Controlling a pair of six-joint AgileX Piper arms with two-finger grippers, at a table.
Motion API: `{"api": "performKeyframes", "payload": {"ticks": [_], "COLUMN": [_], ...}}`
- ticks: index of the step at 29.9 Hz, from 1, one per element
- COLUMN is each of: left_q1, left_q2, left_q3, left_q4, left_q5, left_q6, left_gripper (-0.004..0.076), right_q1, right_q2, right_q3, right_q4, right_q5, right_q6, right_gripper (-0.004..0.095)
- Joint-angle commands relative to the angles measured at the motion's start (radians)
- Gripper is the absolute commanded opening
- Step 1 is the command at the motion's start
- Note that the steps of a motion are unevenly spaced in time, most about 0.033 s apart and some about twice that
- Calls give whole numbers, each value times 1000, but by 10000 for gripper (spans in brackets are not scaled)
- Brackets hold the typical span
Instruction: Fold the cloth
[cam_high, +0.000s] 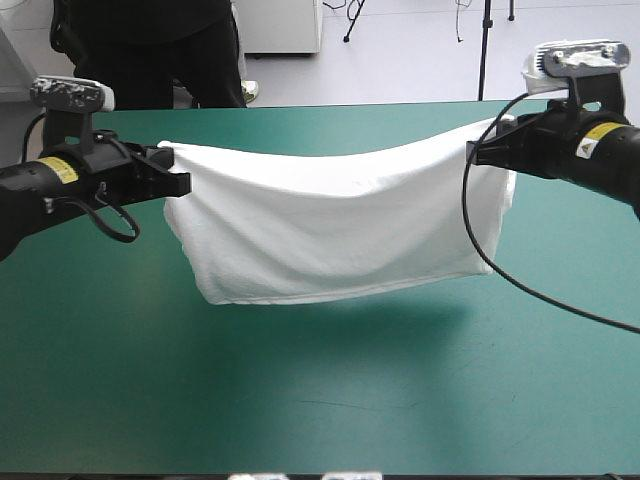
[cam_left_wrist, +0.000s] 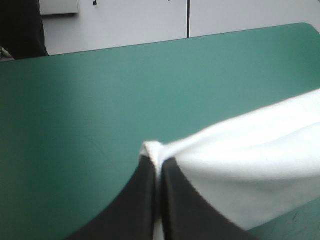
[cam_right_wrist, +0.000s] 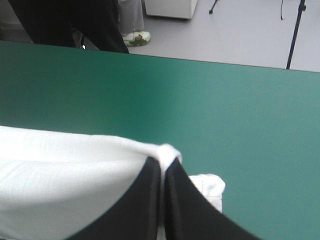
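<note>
T-shirt (cam_high: 330, 235) strung between left gripper (cam_high: 178, 180), right gripper (cam_high: 478, 152) (both clamped)

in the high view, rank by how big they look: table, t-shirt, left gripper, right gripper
1. table, fills most of the view
2. T-shirt, hanging between the grippers
3. left gripper and right gripper: they look about alike, so not ranked

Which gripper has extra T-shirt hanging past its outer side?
The right gripper: a white lump shows beyond it; the left gripper pinches the T-shirt at its end.
</note>
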Motion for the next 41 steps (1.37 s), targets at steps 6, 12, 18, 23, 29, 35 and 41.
{"api": "performKeyframes", "payload": {"ticks": [6, 12, 18, 23, 29, 35, 41], "left_q1": [-2, -2, -2, -2, -2, -2, -2], "left_q2": [-106, -82, 23, 162, 354, 474, 568], "left_q3": [-35, -35, -36, -124, -407, -546, -543], "left_q4": [-75, -90, -90, -85, -85, -80, -28], "left_q5": [-108, -209, -371, -489, -469, -400, -226], "left_q6": [0, 3, 3, 19, 43, 86, 84], "left_gripper": [-9, -9, -9, -9, -9, -9, -9], "right_q1": [-7, -7, -7, -7, -46, -55, -55], "right_q2": [-129, -99, 7, 141, 327, 397, 477], "right_q3": [-32, -29, -29, -88, -382, -446, -436], "right_q4": [51, 51, 24, -52, -76, -76, -97], "right_q5": [-63, -68, -206, -304, -258, -270, -230], "right_q6": [-13, -13, -13, 7, 7, 5, 0], "right_gripper": [-17, -17, -17, -17, -17, -17, -17]}}
